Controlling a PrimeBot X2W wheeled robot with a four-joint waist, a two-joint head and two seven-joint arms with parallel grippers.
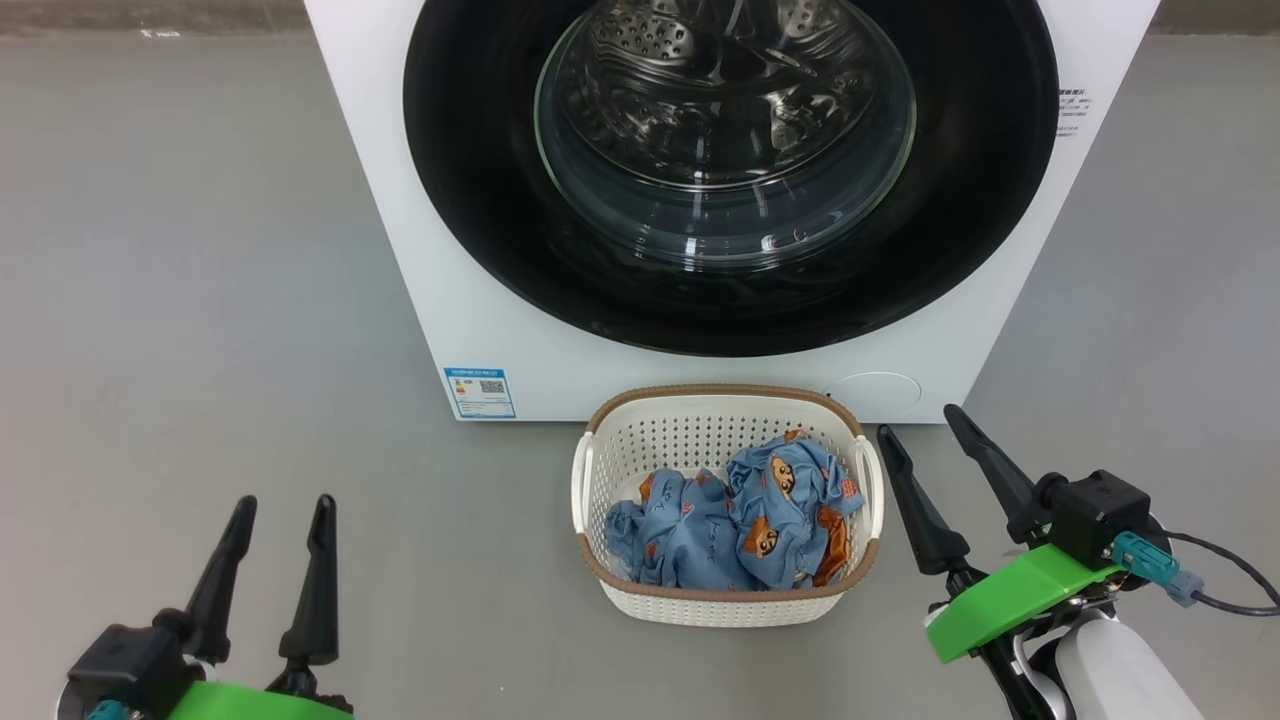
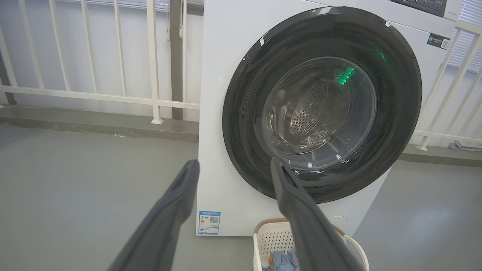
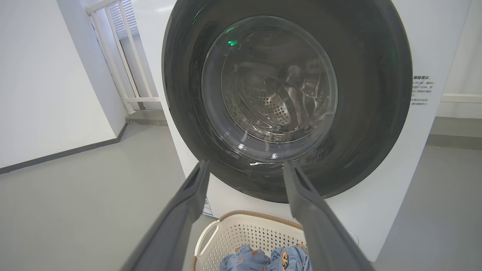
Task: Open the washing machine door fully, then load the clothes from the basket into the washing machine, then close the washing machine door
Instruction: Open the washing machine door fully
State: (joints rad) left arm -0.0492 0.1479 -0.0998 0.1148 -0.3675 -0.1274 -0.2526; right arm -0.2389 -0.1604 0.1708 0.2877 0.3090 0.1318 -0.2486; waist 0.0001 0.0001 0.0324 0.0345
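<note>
Left gripper (image 1: pixel 284 500) and right gripper (image 1: pixel 917 420): both claws spread wide, empty, well above the floor (image 1: pixel 200 300).

Between the 2 claws, nearer the right one, the basket (image 1: pixel 700 430) sits on the floor, its long axis running side to side along the machine's front, 1 handle at each short end. The clothes (image 1: pixel 740 520) lie bunched in it toward the right. Just behind, the washing machine door (image 1: pixel 480 200) is shut flat against the washing machine (image 1: pixel 560 375), its glass bowl facing the robot squarely; being round, it has no long axis. From where I stand I see no handle, so I reckon a finger could slip off the glossy rim. A low reach toward the door could also nudge the basket, which sits right at the machine's foot.
</note>
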